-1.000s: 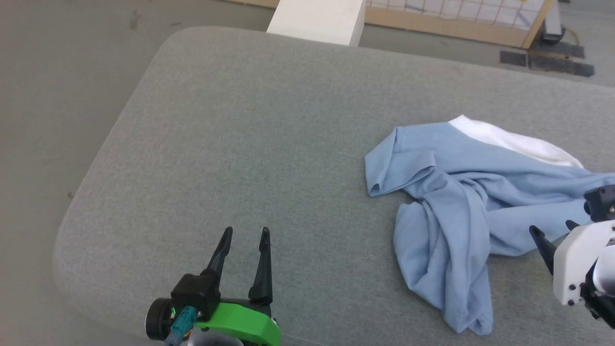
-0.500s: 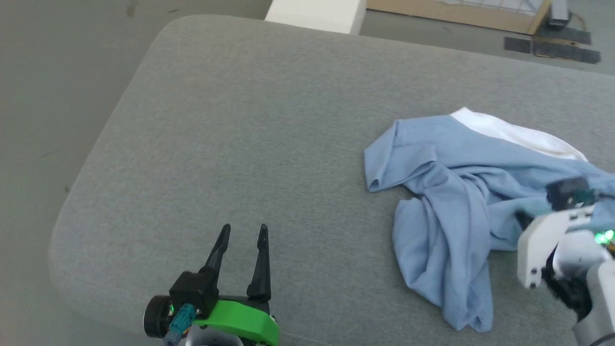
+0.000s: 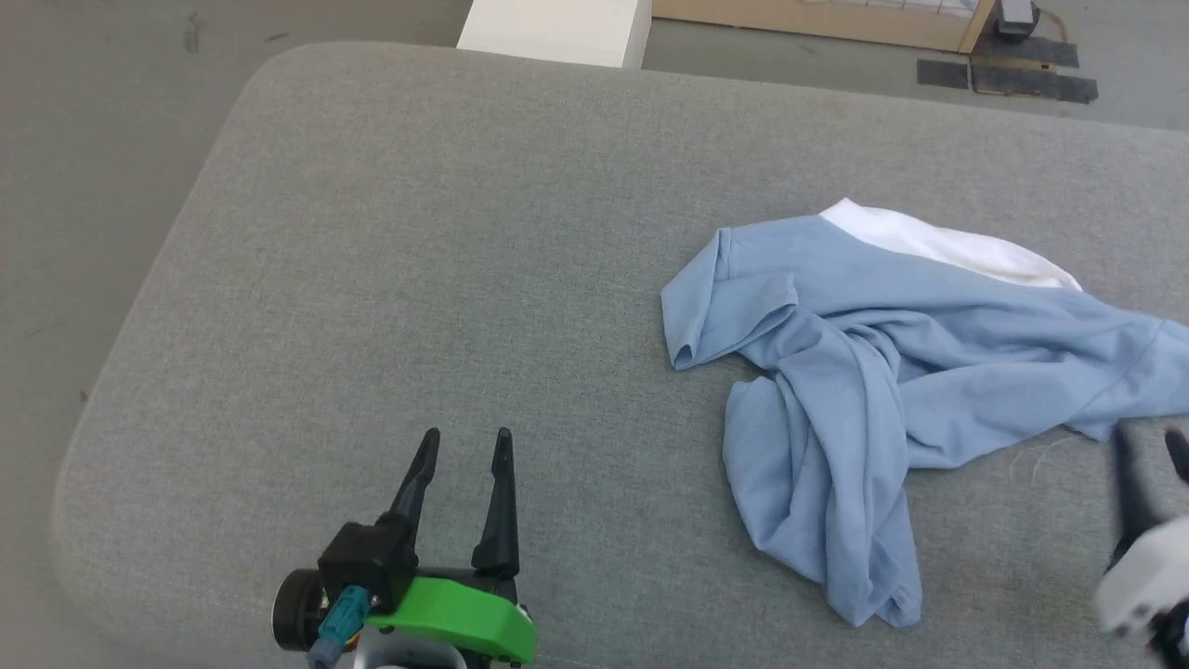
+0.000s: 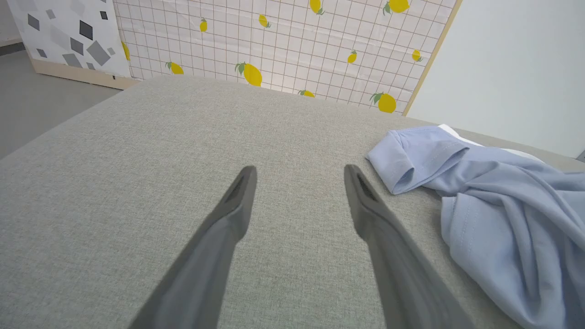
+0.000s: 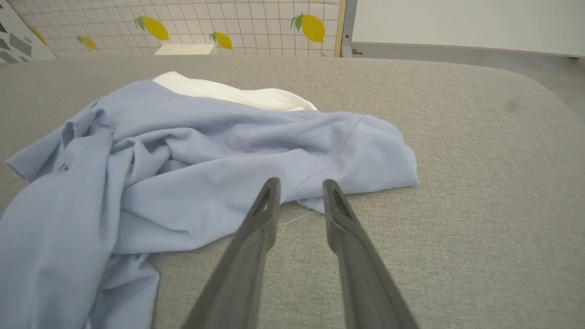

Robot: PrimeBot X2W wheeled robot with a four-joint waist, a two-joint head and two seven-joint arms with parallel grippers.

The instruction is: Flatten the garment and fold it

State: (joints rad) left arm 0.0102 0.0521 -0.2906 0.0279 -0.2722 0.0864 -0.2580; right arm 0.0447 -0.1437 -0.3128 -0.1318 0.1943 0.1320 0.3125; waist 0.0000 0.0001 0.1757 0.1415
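A light blue garment [image 3: 864, 372] lies crumpled on the right half of a grey fabric-covered table [image 3: 418, 232]. Its long axis runs left to right, and the white collar [image 3: 938, 246] is on the far side. One short sleeve [image 3: 725, 307] points left, its cuff opening toward the near left. A twisted bunch of cloth trails from the middle toward the table's near edge, while the other end spreads out to the right.

The right claw [image 5: 301, 185], blurred in the head view, stands just at the garment's near right hem, its fingers parted by a narrow gap and gripping nothing. The left claw [image 3: 466, 437] hangs over bare table at near left, well apart from the sleeve, fingers spread wide and empty.

The table has rounded corners and a woven cover. Beyond its far edge are a white block [image 3: 557, 28] on a grey floor [image 3: 93, 186], a wood-framed panel [image 4: 292, 41] printed with a grid and yellow lemons, and a pale wall [image 4: 516, 68].
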